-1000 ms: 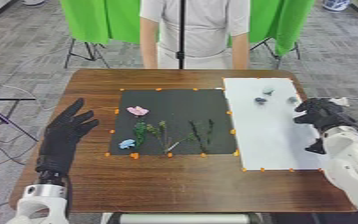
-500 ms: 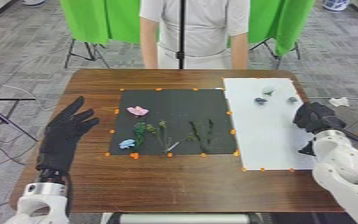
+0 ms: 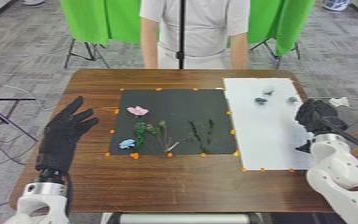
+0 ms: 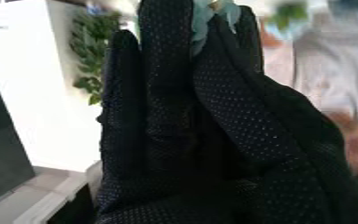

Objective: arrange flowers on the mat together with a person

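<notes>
The right hand point(image 3: 319, 116) is over the right edge of the white sheet point(image 3: 266, 131), and in the right wrist view its fingers are nearly straight but come together at the tips, with a pale flower point(image 4: 201, 26) pinched between them. The black mat point(image 3: 171, 102) lies to the left of this hand, so I think the coming move is mainly a sideways one, across the white sheet. On the mat, the two dark stems point(image 3: 210, 132) at the right have no flower on top; their long axis runs from far to near, and I judge that the pale flower should go to their far ends. The right hand is at the better side for this. The left hand point(image 3: 60, 134) is open and empty, above the surface point(image 3: 175, 185) at the left of the mat, nearer to the pink flower point(image 3: 137, 111) and the blue flower point(image 3: 127, 144). Three loose heads point(image 3: 261, 101) lie on the far part of the white sheet, ahead and to the left of the right hand; a low path could brush them. Orange marks point(image 3: 232, 131) go around the mat. The stems look thin and light, so a dragging finger could turn them easily.
</notes>
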`<state>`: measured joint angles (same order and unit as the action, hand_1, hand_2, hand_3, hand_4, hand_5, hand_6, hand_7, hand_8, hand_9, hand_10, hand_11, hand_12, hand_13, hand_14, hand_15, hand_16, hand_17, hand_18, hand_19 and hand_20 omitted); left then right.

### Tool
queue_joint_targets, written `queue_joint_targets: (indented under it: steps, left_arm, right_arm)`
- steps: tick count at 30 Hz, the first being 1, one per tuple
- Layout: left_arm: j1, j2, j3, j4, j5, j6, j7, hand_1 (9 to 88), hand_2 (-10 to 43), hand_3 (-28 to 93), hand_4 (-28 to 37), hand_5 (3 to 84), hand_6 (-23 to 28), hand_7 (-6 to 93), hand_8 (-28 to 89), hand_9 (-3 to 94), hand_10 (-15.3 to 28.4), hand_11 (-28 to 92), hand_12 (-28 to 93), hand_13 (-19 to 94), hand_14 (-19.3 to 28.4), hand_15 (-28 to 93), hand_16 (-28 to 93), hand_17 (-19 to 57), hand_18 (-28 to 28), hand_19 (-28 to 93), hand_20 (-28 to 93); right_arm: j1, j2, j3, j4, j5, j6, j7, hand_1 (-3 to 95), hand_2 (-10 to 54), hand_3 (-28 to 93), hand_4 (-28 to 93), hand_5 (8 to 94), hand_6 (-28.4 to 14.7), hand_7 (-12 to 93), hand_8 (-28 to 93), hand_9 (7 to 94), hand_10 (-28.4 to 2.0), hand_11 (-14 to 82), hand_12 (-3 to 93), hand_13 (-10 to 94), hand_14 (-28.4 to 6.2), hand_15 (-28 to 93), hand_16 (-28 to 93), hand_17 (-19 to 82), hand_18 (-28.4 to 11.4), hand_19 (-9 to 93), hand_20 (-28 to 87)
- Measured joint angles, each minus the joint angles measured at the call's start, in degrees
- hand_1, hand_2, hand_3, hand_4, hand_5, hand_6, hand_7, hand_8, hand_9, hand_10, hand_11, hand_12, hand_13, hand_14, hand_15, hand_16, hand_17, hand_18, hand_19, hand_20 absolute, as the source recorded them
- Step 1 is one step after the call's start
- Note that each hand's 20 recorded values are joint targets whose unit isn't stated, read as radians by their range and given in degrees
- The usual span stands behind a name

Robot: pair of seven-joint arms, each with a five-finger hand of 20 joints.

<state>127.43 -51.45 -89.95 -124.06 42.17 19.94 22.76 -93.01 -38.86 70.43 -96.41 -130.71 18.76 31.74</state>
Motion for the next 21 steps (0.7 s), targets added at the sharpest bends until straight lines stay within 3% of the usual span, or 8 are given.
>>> queue_joint_targets:
  steps: [5,10,15,21]
  left_arm:
    - [1.03,-0.05,-0.88,-0.15,0.00,0.00,-0.07,25.5,4.0,79,-25.2,37.4,4.3,10.1,-9,37.9,17.2,23,10,28,26.0,47,-7,-7.5,26.3,51,20]
    - [2.47,-0.05,-1.83,-0.55,-0.01,0.16,0.04,25.5,3.9,79,-25.2,37.4,4.3,10.2,-8,37.9,17.2,23,10,28,25.9,47,-7,-7.5,26.3,51,20]
    - [3.38,-0.05,-2.31,-0.82,0.00,0.21,0.04,25.6,4.0,79,-25.2,37.4,4.3,10.1,-9,37.9,17.3,23,10,28,25.9,47,-7,-7.5,26.4,51,20]
    - [3.05,-0.05,-2.18,-0.82,0.21,0.11,-0.42,25.5,3.9,79,-25.2,37.5,4.4,10.1,-9,37.9,17.3,23,10,28,25.8,47,-7,-7.5,26.4,51,20]
  right_arm:
    - [1.56,0.02,-2.53,-6.53,0.40,1.90,-3.38,70.4,-9.5,66,-28,84.4,0.7,25,1,79.6,-7.9,8.3,32.9,81,4.2,25,38,45,4.9,93,-5]
    - [10.76,-1.99,-12.59,-9.67,4.94,1.59,-11.67,70.1,-9.5,66,-28,84.3,0.6,26,1,79.4,-7.8,8.2,32.9,81,4.2,24,39,45,4.9,93,-5]
    - [21.70,-8.96,-23.62,-8.98,5.55,-0.82,-15.34,69.8,-9.5,67,-28,84.0,0.7,26,2,79.2,-7.8,8.2,32.9,81,4.3,25,39,44,4.4,93,-4]
    - [30.31,-20.01,-32.45,-2.70,0.39,-4.63,-18.02,69.5,-9.5,67,-28,83.6,0.7,26,1,78.9,-8.0,8.3,33.1,80,3.9,25,39,43,3.8,93,-3]
